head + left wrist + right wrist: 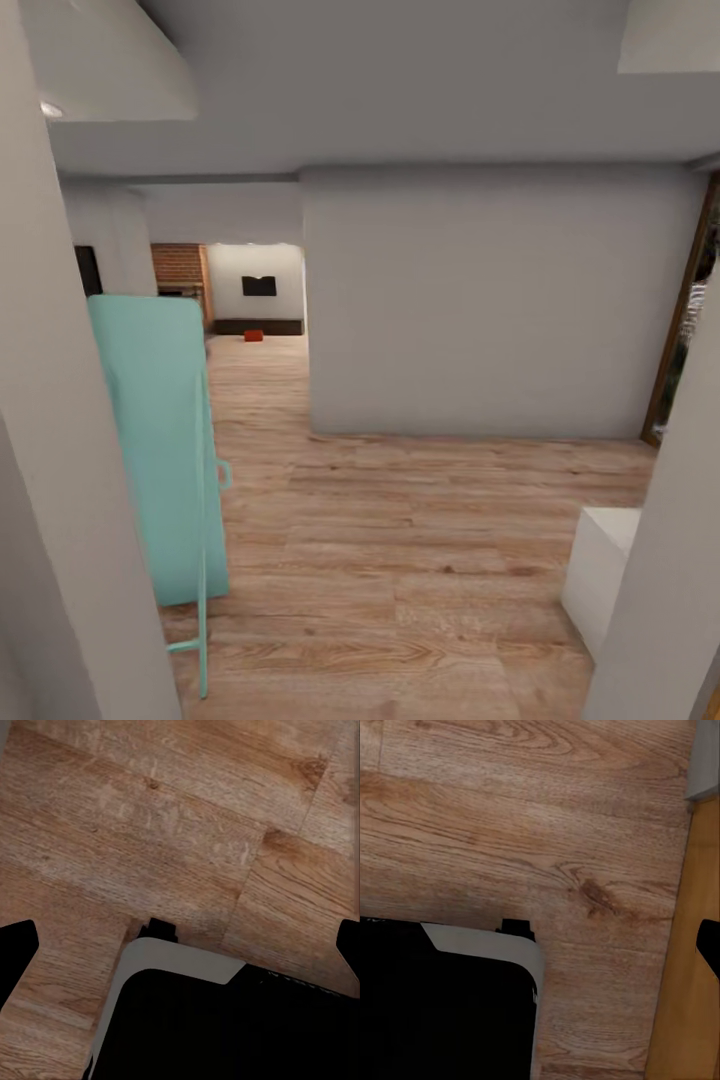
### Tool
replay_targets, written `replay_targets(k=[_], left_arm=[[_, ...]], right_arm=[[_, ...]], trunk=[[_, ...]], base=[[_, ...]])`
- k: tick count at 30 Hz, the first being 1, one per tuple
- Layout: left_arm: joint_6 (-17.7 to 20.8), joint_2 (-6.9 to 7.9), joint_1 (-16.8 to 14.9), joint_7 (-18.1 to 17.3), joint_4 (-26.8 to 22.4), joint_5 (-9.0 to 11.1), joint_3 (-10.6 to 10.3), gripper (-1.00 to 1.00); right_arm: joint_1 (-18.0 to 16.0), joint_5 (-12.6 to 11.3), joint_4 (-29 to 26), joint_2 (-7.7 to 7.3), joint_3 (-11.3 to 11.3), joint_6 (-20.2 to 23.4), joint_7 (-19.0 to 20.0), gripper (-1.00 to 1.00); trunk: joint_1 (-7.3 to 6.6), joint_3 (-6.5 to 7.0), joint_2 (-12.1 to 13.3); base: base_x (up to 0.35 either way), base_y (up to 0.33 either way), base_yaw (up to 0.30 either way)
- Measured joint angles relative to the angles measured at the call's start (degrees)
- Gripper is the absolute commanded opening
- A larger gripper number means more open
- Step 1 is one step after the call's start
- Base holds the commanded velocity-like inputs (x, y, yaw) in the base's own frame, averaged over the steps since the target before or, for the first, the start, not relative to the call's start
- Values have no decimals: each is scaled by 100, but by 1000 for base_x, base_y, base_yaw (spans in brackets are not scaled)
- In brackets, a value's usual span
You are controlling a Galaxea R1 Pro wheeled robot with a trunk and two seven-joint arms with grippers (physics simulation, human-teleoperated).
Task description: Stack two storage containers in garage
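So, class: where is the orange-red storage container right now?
In the head view, the storage container sits far off on the wood-plank floor, left of centre, just before the dark low bench beneath the wall TV.

Right wrist cam looks straight down on light wood-plank floor (547, 832), grain and a dark knot visible. Black robot base with a pale grey rounded edge (487, 945) sits on it. Yellowish-wood panel (690, 967) runs along one side, grey-white block (705, 757) at its end. One dark claw fingertip (709, 941) at frame edge.
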Motion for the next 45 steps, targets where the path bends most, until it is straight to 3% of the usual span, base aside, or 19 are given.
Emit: replay_targets(k=[45], left_arm=[[-54, -34, 0, 5, 0, -9, -1, 100]], right_arm=[[0, -8, 0, 0, -8, 8, 0, 100]], trunk=[[0, 0, 0]], base=[[322, 0, 0]])
